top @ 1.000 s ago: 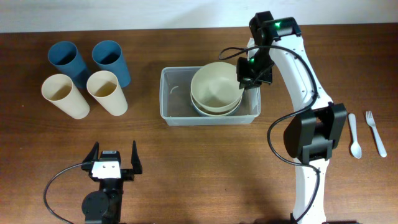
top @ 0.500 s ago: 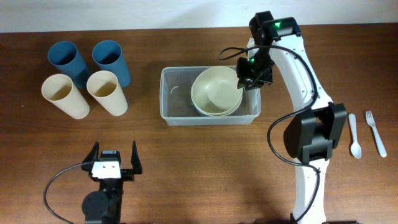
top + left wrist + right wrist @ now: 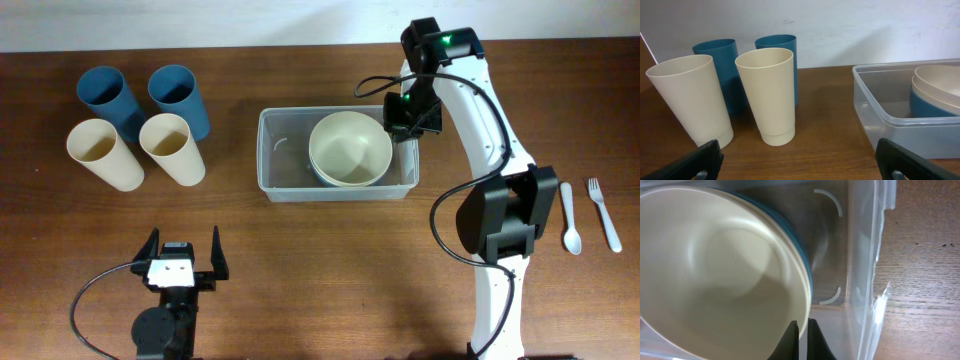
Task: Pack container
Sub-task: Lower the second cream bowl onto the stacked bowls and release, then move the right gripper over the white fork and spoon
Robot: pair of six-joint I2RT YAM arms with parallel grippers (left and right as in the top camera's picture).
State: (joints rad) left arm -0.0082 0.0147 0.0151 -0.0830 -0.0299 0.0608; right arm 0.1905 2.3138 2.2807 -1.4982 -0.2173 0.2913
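The container [image 3: 285, 190] is a clear plastic bin at mid table. Inside it a cream bowl [image 3: 349, 148] sits nested on a blue-sided bowl [image 3: 804, 262] at the right end. My right gripper [image 3: 392, 128] is at the bin's right end, shut on nothing, just above the cream bowl's rim [image 3: 715, 275]. The bin's left half holds nothing. My left gripper [image 3: 183, 262] is open and empty near the front left edge; its view shows the container [image 3: 880, 107] with the bowls [image 3: 940, 85] to the right.
Two blue cups [image 3: 105, 95] [image 3: 175, 90] and two cream cups [image 3: 100, 150] [image 3: 170, 145] stand upright at the back left, close in front of my left gripper [image 3: 800, 160]. A white spoon [image 3: 570, 215] and fork [image 3: 603, 212] lie at the right.
The cream bowl by my right gripper has come down from a tilt and now sits level and nested in the bowl below. The left arm has not moved.
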